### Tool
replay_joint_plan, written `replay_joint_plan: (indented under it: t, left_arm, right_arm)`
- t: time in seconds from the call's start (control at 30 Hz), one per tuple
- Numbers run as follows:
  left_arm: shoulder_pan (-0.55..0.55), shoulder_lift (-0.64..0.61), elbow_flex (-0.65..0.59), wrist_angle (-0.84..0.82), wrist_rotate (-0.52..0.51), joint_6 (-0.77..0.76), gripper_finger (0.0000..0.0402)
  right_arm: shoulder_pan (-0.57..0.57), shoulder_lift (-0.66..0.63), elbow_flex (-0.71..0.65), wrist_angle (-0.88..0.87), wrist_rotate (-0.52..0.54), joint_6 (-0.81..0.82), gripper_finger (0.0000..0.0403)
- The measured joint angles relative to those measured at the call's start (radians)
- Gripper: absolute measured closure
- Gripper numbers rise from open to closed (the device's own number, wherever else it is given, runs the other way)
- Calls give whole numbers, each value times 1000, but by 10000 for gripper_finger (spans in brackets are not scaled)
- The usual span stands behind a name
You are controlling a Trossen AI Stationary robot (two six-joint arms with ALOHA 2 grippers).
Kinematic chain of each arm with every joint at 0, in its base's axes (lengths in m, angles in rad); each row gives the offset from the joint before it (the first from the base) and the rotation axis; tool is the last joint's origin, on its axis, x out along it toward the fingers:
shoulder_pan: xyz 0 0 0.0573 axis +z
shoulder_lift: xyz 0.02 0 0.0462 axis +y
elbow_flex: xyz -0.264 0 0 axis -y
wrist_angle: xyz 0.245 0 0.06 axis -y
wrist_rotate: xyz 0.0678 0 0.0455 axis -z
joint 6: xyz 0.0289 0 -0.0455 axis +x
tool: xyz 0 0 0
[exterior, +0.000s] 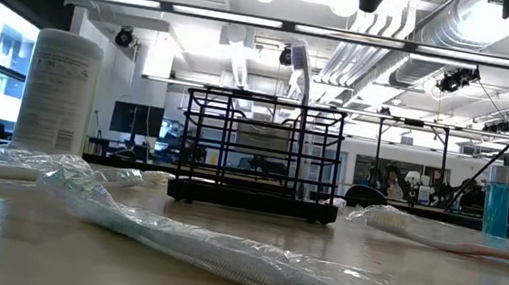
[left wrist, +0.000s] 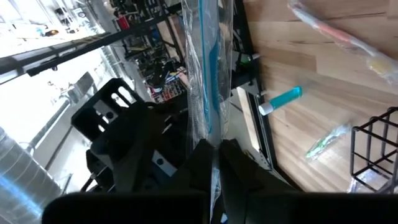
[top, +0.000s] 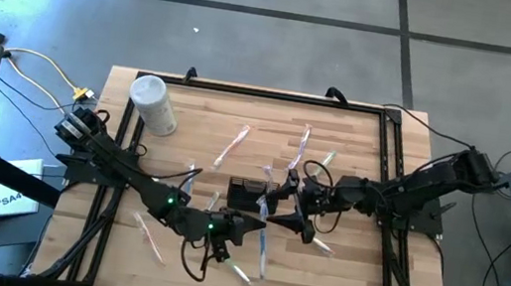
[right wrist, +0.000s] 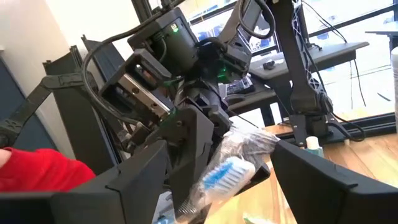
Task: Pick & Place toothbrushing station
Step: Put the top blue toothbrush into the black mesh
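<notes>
The black wire caddy [top: 246, 194] [exterior: 258, 153] stands on the wooden table near its middle, with one wrapped toothbrush [exterior: 300, 74] upright in it. My left gripper [top: 246, 225] [left wrist: 211, 168], in front of the caddy, is shut on a plastic-wrapped blue toothbrush [left wrist: 205, 68] [right wrist: 227, 171]. My right gripper [top: 304, 228] [right wrist: 230, 186] faces it from the right and is open. Its two fingers [right wrist: 146, 180] stand on either side of the brush's head end. My left gripper pinches the wrapped toothbrush near its head end between its two fingers. The fingers come roughly level from the table's left and cross the brush. The brush sticks out sideways from them toward the table's front, clear of the table. My right gripper: I cannot tell whether its fingers touch the brush head.
A white lidded cylinder [top: 154, 104] [exterior: 58, 93] stands at the far left. Several wrapped toothbrushes lie about the table [top: 232, 145] [top: 326, 132] [exterior: 247, 263]. A small blue tube [left wrist: 283, 99] stands near the right rail. A black frame [top: 389, 152] edges the table.
</notes>
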Motion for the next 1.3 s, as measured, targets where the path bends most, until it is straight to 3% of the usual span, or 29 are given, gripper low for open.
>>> replay_joint_plan:
  t: [0.13, 0.27, 0.37, 0.6, 0.9, 1.07, 1.3]
  left_arm:
    - [0, 0, 0, 0, 0, 20, 396]
    - [0, 0, 0, 0, 0, 135, 396]
    - [0, 0, 0, 0, -10, 186, 396]
    - [37, 0, 0, 0, -23, 192, 396]
    - [75, 0, 0, 0, 3, 184, 396]
    - [77, 0, 0, -1, 2, 180, 396]
    - [76, 0, 0, -3, 5, 179, 396]
  right_arm:
    - [-1, 0, 0, -2, 4, 6, 124]
    - [-32, 0, 0, -24, 18, 99, 124]
    - [-48, 0, 0, -26, -20, 115, 124]
    - [-52, 0, -1, -35, -80, 133, 124]
    - [-52, 0, -1, -54, -46, 120, 127]
    - [-52, 0, -1, -53, -47, 94, 162]
    - [-76, 0, -1, -56, -54, 93, 248]
